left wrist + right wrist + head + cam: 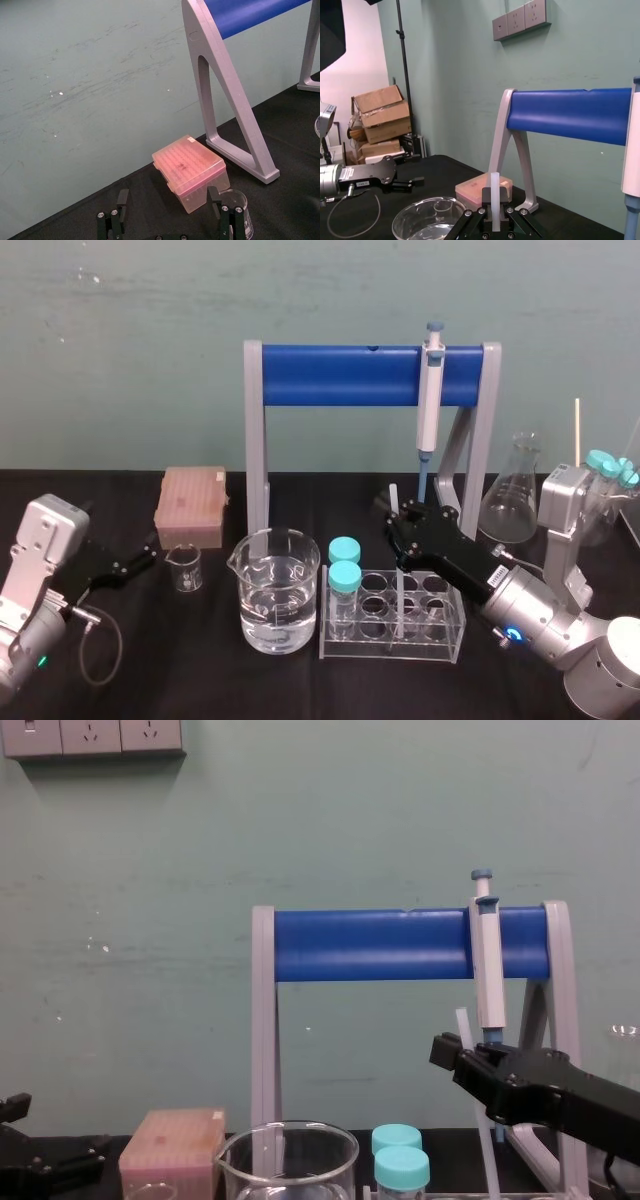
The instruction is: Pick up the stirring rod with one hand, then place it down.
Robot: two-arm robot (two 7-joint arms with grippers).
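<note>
Right fingers (485,199) around stirring rod (493,183)

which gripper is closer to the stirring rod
Right. The right gripper is shut on the stirring rod, holding it upright at the test tube rack. The left gripper sits open far off to the left, by the small beaker.

The right hand (398,525) reaches in from the right, fingers clamped on the upright stirring rod (394,495). The left hand (148,558) sits low at left, fingers apart.
</note>
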